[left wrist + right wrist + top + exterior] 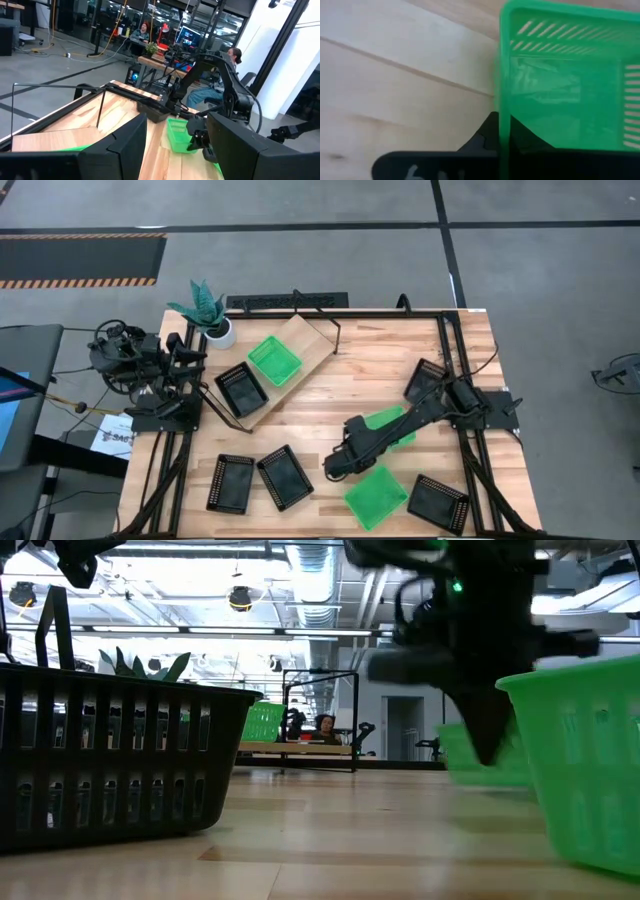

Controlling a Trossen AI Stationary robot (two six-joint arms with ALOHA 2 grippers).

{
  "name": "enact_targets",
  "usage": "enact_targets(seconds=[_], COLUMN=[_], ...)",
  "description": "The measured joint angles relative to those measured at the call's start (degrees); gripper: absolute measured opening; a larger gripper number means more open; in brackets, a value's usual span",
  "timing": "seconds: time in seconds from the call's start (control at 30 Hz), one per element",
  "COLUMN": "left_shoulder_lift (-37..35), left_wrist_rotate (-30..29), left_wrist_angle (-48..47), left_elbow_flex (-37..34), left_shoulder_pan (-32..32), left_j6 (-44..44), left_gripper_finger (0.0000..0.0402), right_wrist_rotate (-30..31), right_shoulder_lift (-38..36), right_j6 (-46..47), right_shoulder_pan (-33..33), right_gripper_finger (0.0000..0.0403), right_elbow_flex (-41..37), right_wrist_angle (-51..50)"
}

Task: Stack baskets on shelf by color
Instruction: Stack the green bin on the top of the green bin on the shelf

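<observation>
Overhead, the shelf (285, 368) lies angled on the worktop (330, 405) near the potted plant (207, 310), carrying one green basket (274, 360) and one black basket (241, 389). Two more black baskets (258, 480) sit side by side near the front edge, another (438, 503) at the front right, and one (424, 379) by the right arm's base. The right end effector (334, 468) reaches across the middle, just beside a loose green basket (376, 497); a second green one (395, 423) lies partly under the arm. The left end effector (185, 352) waits at the left edge near the plant.

At worktop level, a black basket (110, 755) fills the left foreground and a green basket (585, 765) the right, with the dark arm between them.

From the left wrist, the fingers (125, 145) stand apart, holding nothing, beside the shelf board (75, 120).

From the right wrist, one finger (485, 140) sits outside the green basket wall (504, 100), which runs between the fingers; whether they press on it I cannot tell.
</observation>
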Motion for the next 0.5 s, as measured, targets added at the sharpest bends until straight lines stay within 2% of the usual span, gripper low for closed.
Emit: enact_targets(seconds=[0.13,0.2,0.27,0.37,0.5], left_shoulder_lift=[0.0,0.0,0.0,0.0,0.0], left_wrist_rotate=[0.0,-0.1,-0.8,-2.1,-2.7], left_wrist_angle=[0.0,0.0,0.0,0.0,0.0], left_elbow_flex=[0.0,0.0,0.0,0.0,0.0], left_shoulder_pan=[0.0,0.0,0.0,0.0,0.0], left_j6=[0.0,0.0,0.0,0.0,0.0], left_gripper_finger=[0.0198,0.0198,0.0198,0.0198,0.0198], right_wrist_rotate=[5.2,9.1,13.1,18.6,21.0], right_shoulder_lift=[-1.7,-2.2,-2.3,-2.8,-2.6], right_j6=[-7.3,-15.8,-29.3,-56.3,-91.0], right_shoulder_pan=[-0.6,-1.1,-1.8,-3.3,-6.7], right_gripper_finger=[0.0007,0.0008,0.0006,0.0005,0.0005], right_elbow_flex=[4.1,7.3,11.0,15.4,17.7], right_wrist_angle=[1.6,2.7,3.1,6.6,15.5])
